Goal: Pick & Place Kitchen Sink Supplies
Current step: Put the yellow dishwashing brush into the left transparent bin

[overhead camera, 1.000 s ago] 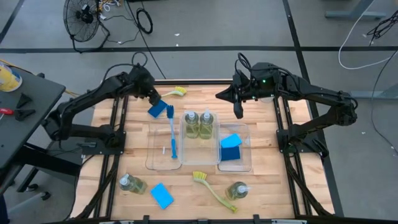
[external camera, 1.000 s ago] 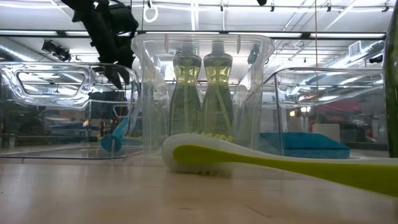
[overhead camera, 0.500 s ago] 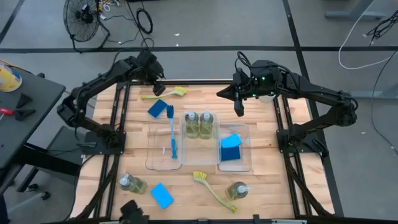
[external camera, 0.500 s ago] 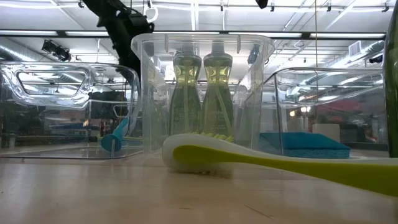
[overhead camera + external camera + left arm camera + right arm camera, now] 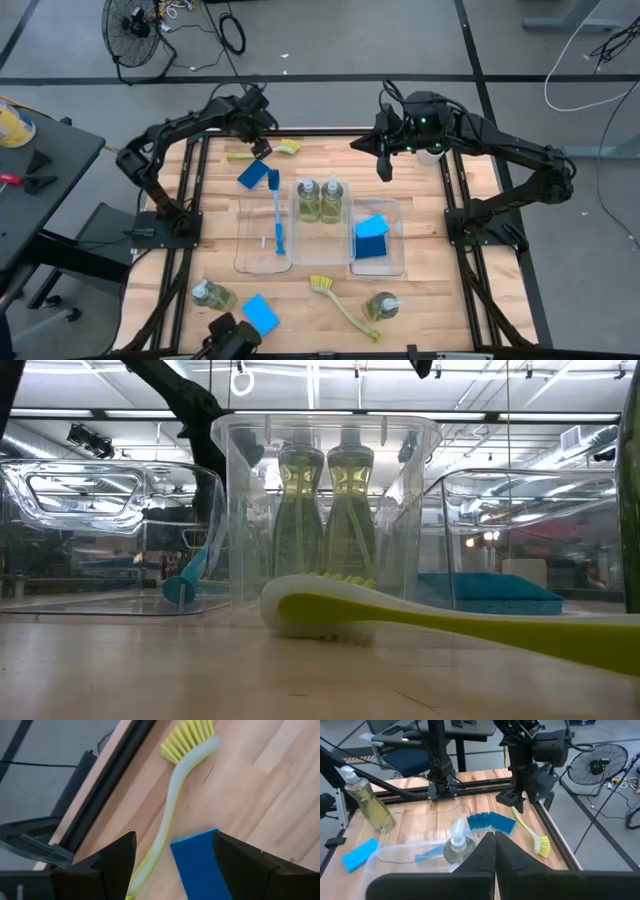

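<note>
A yellow-green dish brush (image 5: 285, 149) lies flat on the wood by the far edge; in the left wrist view its handle (image 5: 167, 815) runs between my fingers. My left gripper (image 5: 262, 148) hovers open over that handle, fingers pointing down and touching nothing. A blue sponge (image 5: 200, 865) lies just beside the handle. A blue brush (image 5: 277, 215) rests in the left tray. Two soap bottles (image 5: 318, 199) stand in the middle tray and a blue sponge (image 5: 370, 238) lies in the right tray. My right gripper (image 5: 385, 175) hangs shut, high over the far right.
Along the near edge lie a soap bottle (image 5: 212, 296), a blue sponge (image 5: 260, 314), a second yellow-green brush (image 5: 345, 305) and another bottle (image 5: 382, 306). The clear trays (image 5: 258, 262) fill the middle. A black frame rail (image 5: 100, 795) runs just beyond the far brush.
My left gripper has swung a little toward the table's right edge and sunk toward the yellow-green brush at the far edge, rolling about its own axis. It now stands over the brush's handle. Its fingers have stayed open.
</note>
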